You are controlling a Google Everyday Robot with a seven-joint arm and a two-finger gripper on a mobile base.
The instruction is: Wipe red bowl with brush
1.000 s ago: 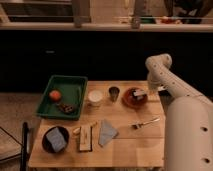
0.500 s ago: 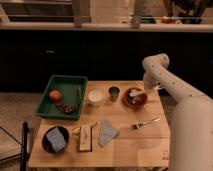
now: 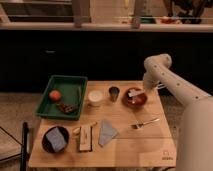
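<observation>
The red bowl [image 3: 135, 99] sits at the back right of the wooden table [image 3: 125, 150]. The brush [image 3: 134, 92], with a whitish handle, lies across the bowl's inside. My gripper [image 3: 142, 90] reaches down from the bent white arm [image 3: 157, 67] to the bowl's right rim. The brush handle runs up into the gripper, which holds it against the bowl.
A small dark cup [image 3: 114, 92] and a white cup [image 3: 95, 96] stand left of the bowl. A silver fork [image 3: 145, 122] lies in front of it. Farther left are a green tray [image 3: 47, 100], a black bowl [image 3: 46, 142], a wooden block [image 3: 86, 137] and a grey cloth [image 3: 106, 131].
The arm's elbow has swung a little to the right. The gripper and brush have shifted slightly left over the red bowl. Nothing else on the table has moved.
</observation>
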